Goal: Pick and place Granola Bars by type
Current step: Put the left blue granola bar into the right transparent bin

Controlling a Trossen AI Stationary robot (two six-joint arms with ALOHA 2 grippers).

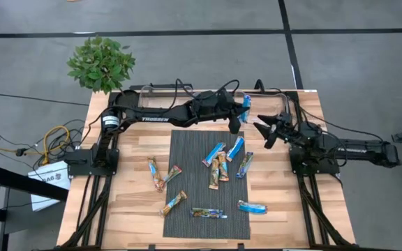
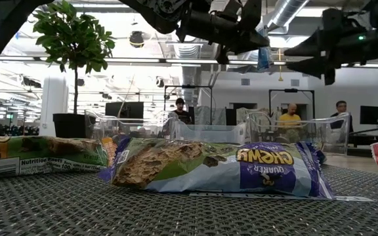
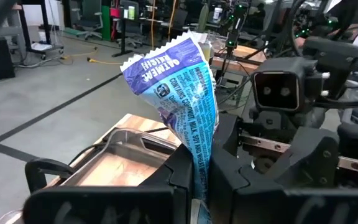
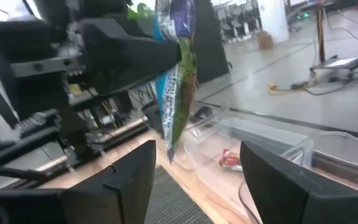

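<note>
Left hand (image 1: 243,106) raised over the wooden desk's (image 1: 285,202) far edge, clamped on a glossy blue wrapped granola bar (image 3: 188,99).
Right hand (image 1: 262,128) spread open just beside it, holding nothing; remaining wrapped granola bars (image 1: 223,167) lie scattered on the dark ribbed mat (image 1: 187,150).

1. You have a wooden tabletop (image 1: 285,209) with a dark ribbed mat (image 1: 187,150) lying on its middle.
2. You'll find most bars (image 1: 220,167) scattered on the mat.
3. Two bars (image 1: 160,174) lie on bare wood just left of the mat.
4. Clear bins (image 1: 160,92) stand along the tabletop's far edge.
</note>
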